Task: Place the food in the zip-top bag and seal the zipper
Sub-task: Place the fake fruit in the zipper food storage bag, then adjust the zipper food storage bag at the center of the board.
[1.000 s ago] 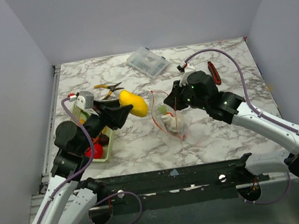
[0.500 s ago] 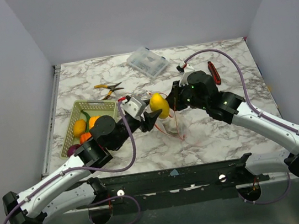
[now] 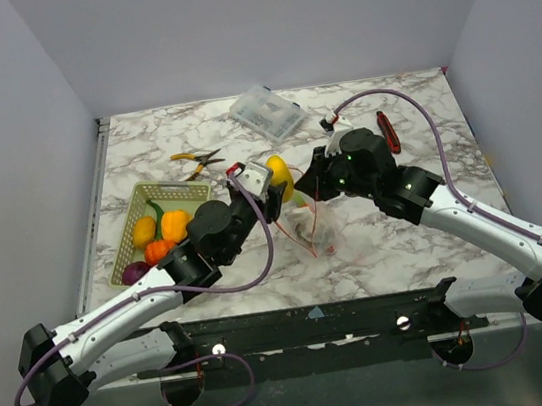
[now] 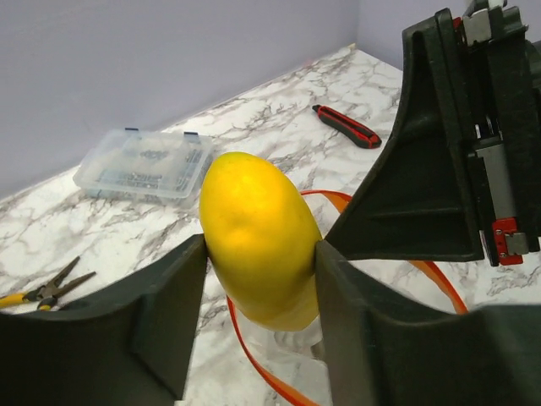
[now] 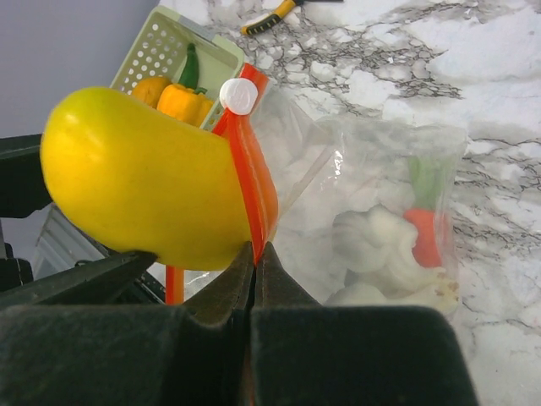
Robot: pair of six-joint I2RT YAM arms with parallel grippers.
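Observation:
My left gripper (image 3: 279, 184) (image 4: 259, 258) is shut on a yellow lemon (image 4: 258, 237) and holds it just above the open mouth of the clear zip-top bag (image 3: 309, 220). The lemon also shows in the top view (image 3: 280, 176) and the right wrist view (image 5: 144, 182). My right gripper (image 3: 317, 182) (image 5: 255, 247) is shut on the red-orange zipper strip (image 5: 256, 182) and holds the bag's mouth up. White garlic (image 5: 376, 254) and an orange carrot with a green top (image 5: 425, 228) lie inside the bag (image 5: 380, 211). The zipper loops below the lemon (image 4: 254, 359).
A pale green mesh basket (image 3: 157, 229) left of the bag holds several more toy foods. Yellow-handled pliers (image 3: 194, 159) lie behind it. A clear lidded box (image 3: 267, 113) stands at the back. A dark-red utility knife (image 3: 388, 133) lies behind the right arm.
My left arm swung right from the basket, carrying the lemon to the bag's mouth. The right gripper has kept its hold on the zipper.

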